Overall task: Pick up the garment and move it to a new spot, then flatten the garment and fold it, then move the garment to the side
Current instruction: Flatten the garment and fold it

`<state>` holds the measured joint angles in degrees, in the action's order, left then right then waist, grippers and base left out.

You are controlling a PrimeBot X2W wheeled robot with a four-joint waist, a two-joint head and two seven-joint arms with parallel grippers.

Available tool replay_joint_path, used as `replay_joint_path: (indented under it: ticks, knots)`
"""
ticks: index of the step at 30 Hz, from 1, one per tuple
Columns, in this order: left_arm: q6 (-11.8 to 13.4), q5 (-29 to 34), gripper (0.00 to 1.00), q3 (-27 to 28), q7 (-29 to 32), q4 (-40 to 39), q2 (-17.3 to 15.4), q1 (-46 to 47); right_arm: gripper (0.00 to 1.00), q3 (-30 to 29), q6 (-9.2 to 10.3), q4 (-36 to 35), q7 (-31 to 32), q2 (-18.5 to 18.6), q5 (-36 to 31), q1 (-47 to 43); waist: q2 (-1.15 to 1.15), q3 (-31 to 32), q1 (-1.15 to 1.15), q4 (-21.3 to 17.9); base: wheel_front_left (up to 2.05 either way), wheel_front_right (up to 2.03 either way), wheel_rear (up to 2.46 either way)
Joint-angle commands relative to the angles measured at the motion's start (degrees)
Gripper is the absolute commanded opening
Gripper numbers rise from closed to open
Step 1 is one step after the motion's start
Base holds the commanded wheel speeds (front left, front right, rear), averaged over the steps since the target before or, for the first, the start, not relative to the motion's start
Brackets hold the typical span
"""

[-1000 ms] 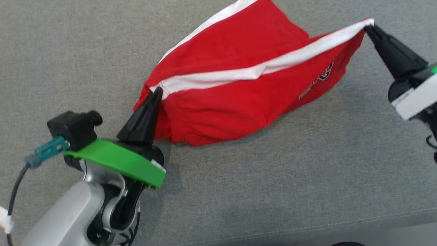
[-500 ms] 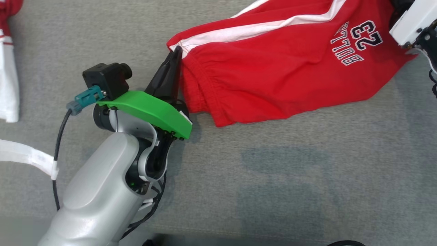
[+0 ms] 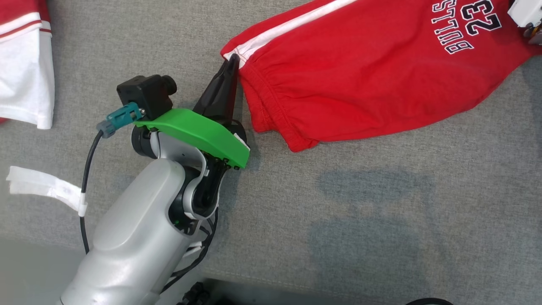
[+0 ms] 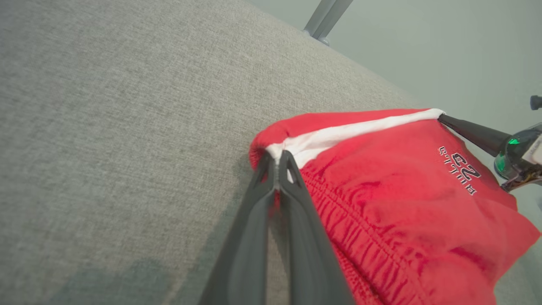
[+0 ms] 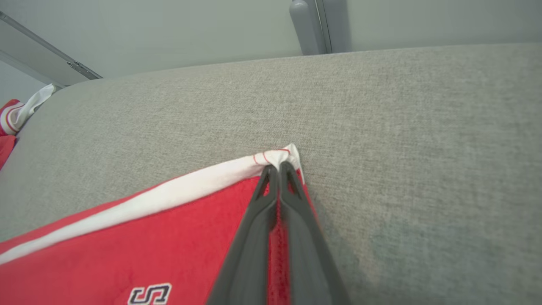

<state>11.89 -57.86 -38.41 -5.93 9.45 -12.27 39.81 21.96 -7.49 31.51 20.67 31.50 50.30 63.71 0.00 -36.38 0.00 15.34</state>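
Red shorts (image 3: 360, 84), left fingers (image 3: 222, 90) pinch waistband, wrist view catches right fingers (image 5: 258, 228) pinching stripe

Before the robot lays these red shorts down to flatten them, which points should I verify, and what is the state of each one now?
1. The left tool is shut on a striped corner of the red shorts: ok.
2. The right tool is shut on the other striped corner: ok.
3. The white stripe runs straight between both tools: ok.
4. The shorts lie flat: not ok, the fabric is gathered and creased.
5. The second garment lies apart from the shorts: ok.
6. The grey surface has a bare area for laying them: ok.
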Motion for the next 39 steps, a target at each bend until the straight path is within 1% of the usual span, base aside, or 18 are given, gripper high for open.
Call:
replay_joint_path:
  ticks: [1,6,7,8,9,10,13,16,18,21,22,24,27,31,34,36,38,39]
  knots:
    - [-0.31,-0.20,0.00,0.08,-0.06,0.17,-0.07,1.20,0.00,0.27,0.00,0.31,0.16,0.31,0.15,0.38,0.00,0.01,0.00,-0.12,0.00,0.00,0.00]
    - [-0.69,-0.31,0.02,-0.16,0.59,0.43,-0.41,1.59,0.00,1.47,0.00,0.01,-0.63,1.04,-0.18,0.94,0.00,0.28,0.00,-0.65,0.00,0.00,0.00]
    - [-0.67,-0.27,0.10,-0.25,0.68,0.39,-0.49,1.66,0.11,1.74,0.00,-0.21,-1.09,1.00,-0.23,1.00,0.00,0.40,0.00,-0.76,0.00,0.00,0.00]
    - [-0.52,-0.28,0.33,-0.34,0.93,0.29,-0.60,1.63,1.00,2.13,0.00,-0.62,-1.39,0.86,-0.13,0.95,0.00,0.59,0.00,-0.95,0.00,0.00,0.00]
    - [-0.39,-0.18,0.62,-0.46,1.15,0.05,-0.79,1.51,1.00,2.38,0.00,-0.79,-1.23,0.73,0.36,0.80,0.00,0.83,0.00,-1.24,0.00,0.00,0.00]
    - [-0.22,-0.05,1.00,-0.59,1.26,-0.33,-0.96,1.34,1.00,2.83,0.00,-1.45,-0.75,0.85,0.70,0.80,0.00,1.00,0.00,-1.56,0.00,0.00,0.00]
    - [0.22,0.48,1.00,-1.18,2.09,-1.63,-1.99,0.30,1.00,5.22,0.00,-4.14,0.91,2.46,0.28,0.13,0.00,2.18,0.00,-2.75,0.00,0.00,0.00]
    - [0.98,1.49,1.00,-1.96,2.68,-4.36,-4.12,-1.73,1.00,7.77,0.00,-7.20,5.27,3.90,1.55,-1.38,0.00,4.26,0.00,-4.53,0.00,0.00,0.00]
    - [2.34,3.02,1.00,-2.18,2.16,-7.20,-5.99,-3.29,1.00,8.31,0.01,-8.53,7.73,5.39,1.47,-1.59,0.00,5.46,0.00,-5.67,0.00,0.00,0.00]
    - [5.09,5.83,1.00,-2.69,0.70,-11.47,-8.77,-6.25,1.00,8.61,0.01,-9.50,10.15,6.25,0.60,-2.87,0.00,6.90,0.00,-6.24,0.00,0.00,0.00]
    - [5.09,5.83,1.00,-2.69,0.70,-11.47,-8.77,-6.25,1.00,8.61,0.01,-9.50,10.15,6.25,0.60,-2.87,0.00,6.90,0.00,-6.24,0.00,0.00,0.00]
    - [6.82,7.91,1.00,-3.41,-0.13,-13.82,-10.42,-7.96,1.00,7.83,0.00,-9.01,11.00,6.55,0.13,-3.74,0.00,7.60,0.00,-5.89,0.00,0.00,0.00]
    - [8.49,10.19,1.00,-3.61,-1.94,-16.12,-11.75,-10.01,1.00,6.58,0.01,-7.83,12.42,5.97,-0.22,-5.07,0.00,7.66,0.00,-4.74,0.00,0.00,0.00]
    - [8.45,11.41,1.00,-4.29,-4.28,-16.47,-12.17,-11.95,1.00,5.29,0.01,-5.40,12.56,5.09,-2.26,-6.68,0.00,7.04,0.00,-2.51,0.00,0.00,0.00]
    - [7.34,11.16,1.00,-4.31,-6.31,-14.83,-10.91,-13.37,1.00,3.82,0.00,-2.22,12.88,3.36,-3.81,-8.38,0.00,6.52,0.00,-0.24,0.00,0.00,0.00]
    - [6.52,11.02,1.00,-4.26,-7.05,-13.02,-10.62,-13.77,1.00,3.83,0.00,-0.82,12.84,3.35,-5.20,-8.82,0.00,6.54,0.00,0.59,0.00,0.00,0.00]
    - [5.61,10.57,1.00,-3.99,-7.63,-11.26,-9.65,-14.03,1.00,4.12,0.01,0.62,13.78,2.16,-5.48,-10.09,0.00,6.92,0.00,1.04,0.00,0.00,0.00]
    - [5.23,10.52,1.00,-3.93,-7.86,-10.39,-9.26,-14.29,0.62,4.08,-0.02,0.87,13.85,1.76,-5.25,-10.56,0.00,7.22,0.00,1.10,0.00,0.00,0.00]
